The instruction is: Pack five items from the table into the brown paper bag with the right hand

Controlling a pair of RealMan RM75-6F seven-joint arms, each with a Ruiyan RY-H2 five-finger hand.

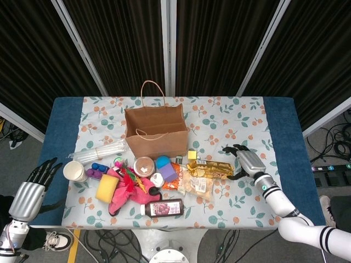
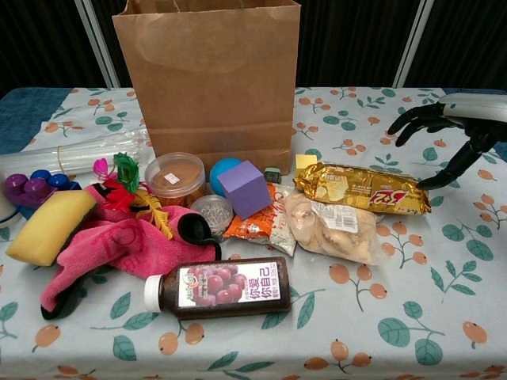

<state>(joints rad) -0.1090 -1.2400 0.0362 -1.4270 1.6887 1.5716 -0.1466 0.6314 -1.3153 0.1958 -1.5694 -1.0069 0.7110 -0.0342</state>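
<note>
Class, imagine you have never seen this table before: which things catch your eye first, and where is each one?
The tall brown paper bag stands upright and open at the back of the table, behind a crowded heap of small items. In that heap, a bright pink cloth sprawls at the left, with a dark juice bottle lying on its side nearest the front edge. To the right, the black-fingered right hand hovers open by the end of a gold snack packet.
</note>
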